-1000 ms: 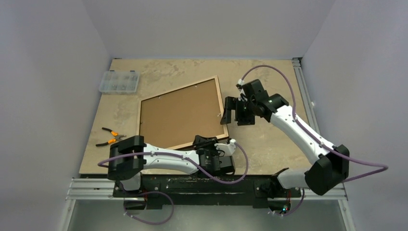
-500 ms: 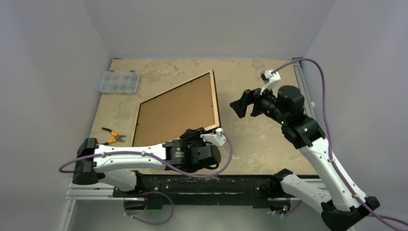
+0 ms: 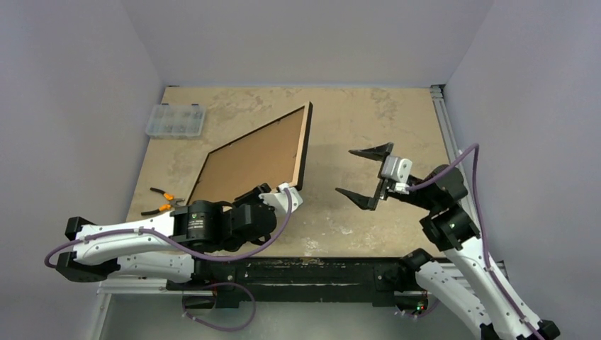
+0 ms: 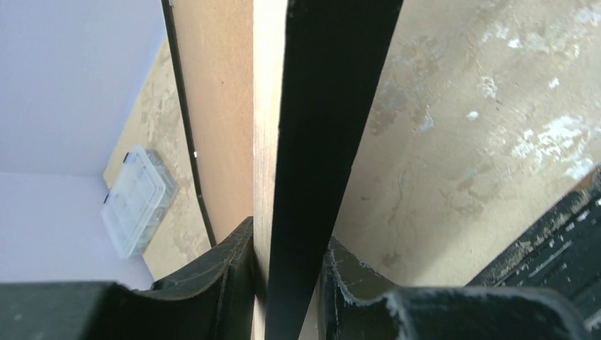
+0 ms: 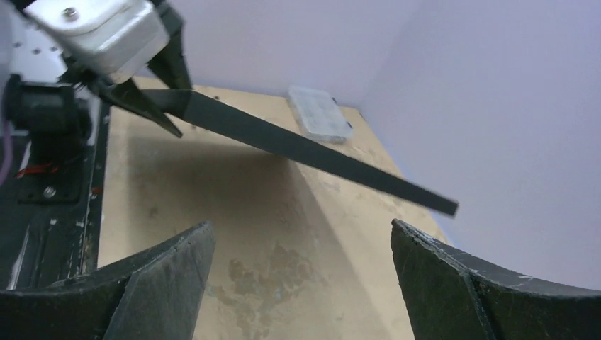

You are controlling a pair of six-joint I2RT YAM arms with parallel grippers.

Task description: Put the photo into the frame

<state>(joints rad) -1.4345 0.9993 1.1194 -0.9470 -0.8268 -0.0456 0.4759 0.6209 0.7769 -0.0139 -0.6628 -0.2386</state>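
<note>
The frame (image 3: 304, 145) stands tilted, its right edge lifted off the table and its tan back facing up and left. A brown backing board (image 3: 251, 163) fills it. My left gripper (image 3: 285, 193) is shut on the frame's near right corner. In the left wrist view the frame's black and tan edge (image 4: 319, 142) runs between the fingers of the left gripper (image 4: 287, 262). My right gripper (image 3: 345, 171) is open and empty, to the right of the frame and apart from it. The right wrist view shows the frame edge-on (image 5: 305, 149) beyond the right gripper (image 5: 301, 230). The photo is out of view.
A clear plastic parts box (image 3: 175, 120) sits at the far left of the table and shows in the left wrist view (image 4: 138, 202). Orange-handled pliers (image 3: 163, 200) lie at the near left. Grey walls close in the table on three sides.
My left arm has swung left and lifted the frame's right edge, so it tilts more steeply. My right arm has lifted and turned its gripper.
</note>
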